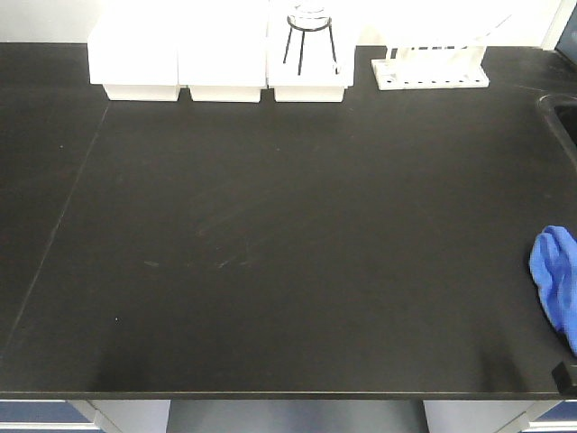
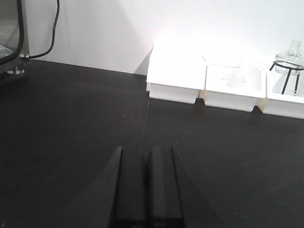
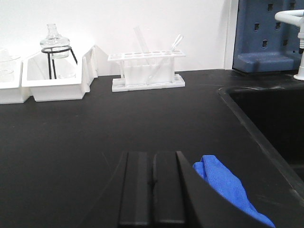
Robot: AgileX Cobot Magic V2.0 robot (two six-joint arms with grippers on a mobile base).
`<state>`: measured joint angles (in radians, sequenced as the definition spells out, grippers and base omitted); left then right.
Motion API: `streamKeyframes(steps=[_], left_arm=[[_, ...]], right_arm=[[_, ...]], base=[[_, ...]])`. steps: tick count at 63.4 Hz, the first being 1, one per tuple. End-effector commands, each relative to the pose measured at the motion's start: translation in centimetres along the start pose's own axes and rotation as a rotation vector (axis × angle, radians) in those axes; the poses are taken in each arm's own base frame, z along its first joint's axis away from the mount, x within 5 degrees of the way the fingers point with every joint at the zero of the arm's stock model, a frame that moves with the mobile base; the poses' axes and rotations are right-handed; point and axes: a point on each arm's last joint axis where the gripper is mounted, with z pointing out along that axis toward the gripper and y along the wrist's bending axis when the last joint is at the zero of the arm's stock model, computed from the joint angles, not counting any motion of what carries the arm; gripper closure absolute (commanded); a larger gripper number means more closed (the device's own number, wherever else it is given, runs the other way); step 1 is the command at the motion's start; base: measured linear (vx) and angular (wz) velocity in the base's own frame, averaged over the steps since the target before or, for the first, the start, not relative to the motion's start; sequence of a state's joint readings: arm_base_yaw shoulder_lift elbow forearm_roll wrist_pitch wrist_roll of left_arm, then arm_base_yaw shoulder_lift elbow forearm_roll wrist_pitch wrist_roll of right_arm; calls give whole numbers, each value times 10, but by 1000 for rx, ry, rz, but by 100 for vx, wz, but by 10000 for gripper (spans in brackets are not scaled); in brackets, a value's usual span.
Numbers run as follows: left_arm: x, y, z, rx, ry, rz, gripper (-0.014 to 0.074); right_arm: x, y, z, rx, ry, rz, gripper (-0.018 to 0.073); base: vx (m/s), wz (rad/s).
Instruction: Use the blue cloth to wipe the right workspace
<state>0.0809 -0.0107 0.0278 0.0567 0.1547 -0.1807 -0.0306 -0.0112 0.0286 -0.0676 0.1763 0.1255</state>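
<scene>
Wiping looks not yet begun: the blue cloth [image 1: 554, 280] lies bunched at the near right edge of the bench [image 1: 270, 271], just beside the right gripper [image 3: 153, 161] (closed on nothing, like the left gripper [image 2: 145, 154]), not yet picked up.

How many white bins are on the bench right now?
3, side by side along the back edge: left bin, middle bin, right bin holding the flask. None looks hidden.

Left claw [image 2: 145, 190] and right claw [image 3: 153, 194] each point forward and level, jaws pressed flat together.
</scene>
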Motion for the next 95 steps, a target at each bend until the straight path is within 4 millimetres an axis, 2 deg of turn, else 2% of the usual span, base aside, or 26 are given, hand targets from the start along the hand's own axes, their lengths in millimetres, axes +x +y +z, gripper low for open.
streamKeyframes(steps=[1,21,33,52,65,68,74,84,88,95], left_arm=[[2,0,0,13,-68,-15,602],[2,0,0,13,-68,-15,602],[2,0,0,13,-68,-15,602],[2,0,0,13,-68,-15,602],[2,0,0,13,-68,-15,602],[2,0,0,13,-68,-15,602],[2,0,0,13,-68,-15,602],[2,0,0,13,-68,-15,602],[2,0,0,13,-68,-15,602],[2,0,0,13,-68,-15,602]], right_arm=[[-1,1,1,-10,-67,-10,567],[-1,1,1,-10,-69,-10,567],[-7,1,0,-19,-137,-6,567],[-34,5,-8,-61,-449,0,567],[-58,7,-18,-87,-588,38,567],[-69,7,-22,-78,-556,39,567],[-97,6,-31,-30,-383,-6,567],[-134,-4,-39,131,-62,-245,564],[-140,-11,-33,199,53,-319,563],[-134,-16,-11,243,228,-338,557]], base=[[0,0],[0,0],[0,0],[0,0],[0,0],[0,0],[0,0],[0,0],[0,0],[0,0]])
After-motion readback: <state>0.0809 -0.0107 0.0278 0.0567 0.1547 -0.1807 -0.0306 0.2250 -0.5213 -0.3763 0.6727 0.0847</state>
